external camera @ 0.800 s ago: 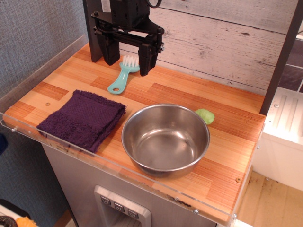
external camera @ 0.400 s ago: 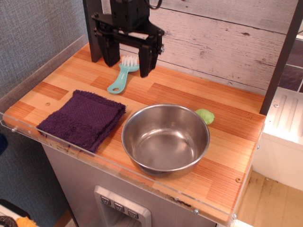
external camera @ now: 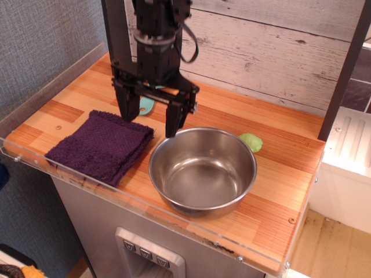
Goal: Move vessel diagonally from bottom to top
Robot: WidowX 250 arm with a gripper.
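The large round stainless steel bowl (external camera: 203,172) is sitting in the lower centre of the frame, near the front edge of the striped wooden counter (external camera: 278,202), upright and empty, its shiny inside reflecting the light. The black robot gripper (external camera: 149,120) is hanging above and just to the upper left of the bowl, its two fingers (external camera: 174,119) spread wide and gripping nothing. One finger is hovering close to the bowl's rolled rim, which suggests the arm is lining up to pinch the wall there, a sensible hold on so wide a vessel.

A folded dark purple cloth (external camera: 101,146) is lying left of the bowl, just beside it. A teal plastic brush (external camera: 146,104) is showing partly behind the gripper. A small pale green object (external camera: 251,142) is peeking from behind the bowl's far right rim; whether they touch cannot be told. The upper right of the counter is offering room for the diagonal move.
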